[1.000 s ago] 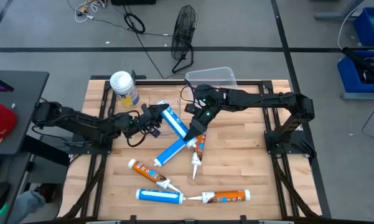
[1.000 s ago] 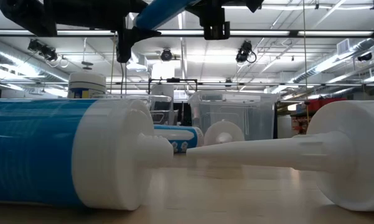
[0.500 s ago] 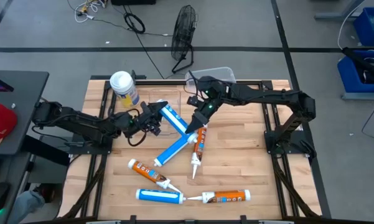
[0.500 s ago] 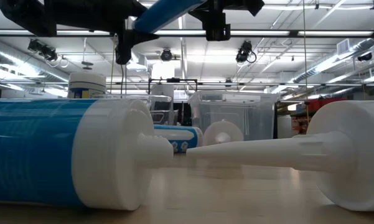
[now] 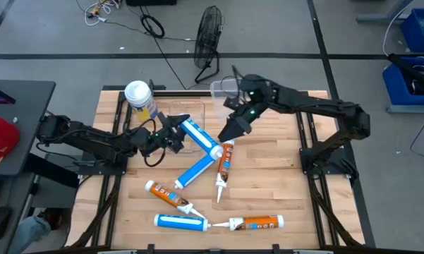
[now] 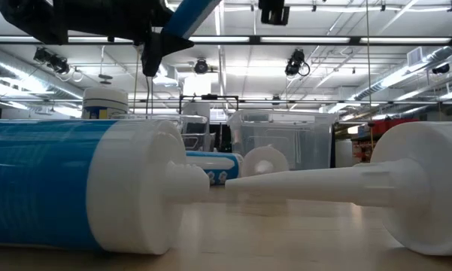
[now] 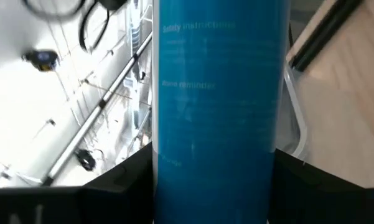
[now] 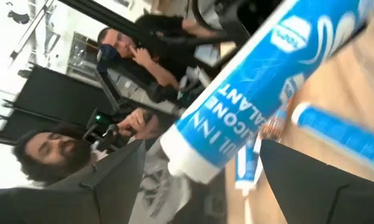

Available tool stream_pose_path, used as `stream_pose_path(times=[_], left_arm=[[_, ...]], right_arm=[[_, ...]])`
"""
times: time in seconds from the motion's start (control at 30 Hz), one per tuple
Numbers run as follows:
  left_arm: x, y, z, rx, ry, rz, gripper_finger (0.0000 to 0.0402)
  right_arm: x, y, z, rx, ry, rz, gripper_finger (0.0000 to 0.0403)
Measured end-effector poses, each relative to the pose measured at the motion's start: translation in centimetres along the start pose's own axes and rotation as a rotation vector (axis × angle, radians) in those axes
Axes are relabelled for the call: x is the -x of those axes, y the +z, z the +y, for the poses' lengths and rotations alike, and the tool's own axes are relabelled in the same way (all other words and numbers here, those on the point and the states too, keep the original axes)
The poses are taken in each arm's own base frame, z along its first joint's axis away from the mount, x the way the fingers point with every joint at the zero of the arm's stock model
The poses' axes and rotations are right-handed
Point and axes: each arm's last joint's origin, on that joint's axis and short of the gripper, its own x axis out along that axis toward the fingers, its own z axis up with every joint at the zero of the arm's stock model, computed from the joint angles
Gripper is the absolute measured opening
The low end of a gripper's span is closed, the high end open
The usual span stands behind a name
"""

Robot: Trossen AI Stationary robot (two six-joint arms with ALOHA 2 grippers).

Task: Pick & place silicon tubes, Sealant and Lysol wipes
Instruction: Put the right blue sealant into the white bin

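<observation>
left pincer [image 5: 171, 135] gripping blue tube [image 5: 200, 138] aloft over tabletop [image 5: 268, 190]; right pincer [image 5: 234, 130] gaping open just beside tube's white end, lysol wipes [image 5: 141, 100] standing apart.

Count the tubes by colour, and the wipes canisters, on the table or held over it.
Blue tubes: 3, the first held by the left pincer
Orange tubes: 3
Lysol wipes canister: 1
Total: 7
</observation>
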Motion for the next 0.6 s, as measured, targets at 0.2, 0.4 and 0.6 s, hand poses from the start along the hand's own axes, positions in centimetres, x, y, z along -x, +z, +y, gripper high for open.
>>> stream_pose_path(times=[0.2, 0.4, 0.6], left_arm=[[0.0, 0.0, 0.1, 0.185, 0.01, -0.002, 0.022], [0.0, 0.0, 0.3, 0.465, 0.021, -0.008, 0.022], [0.0, 0.0, 0.3, 0.823, 0.024, -0.005, 0.022]], right_arm=[[3.0, -0.9, 3.2, 0.197, -0.073, -0.124, 0.0323], [5.2, -2.4, 4.8, 0.371, -0.326, -0.236, 0.0323], [4.4, -2.9, 4.8, 0.506, -0.538, -0.266, 0.0323]])
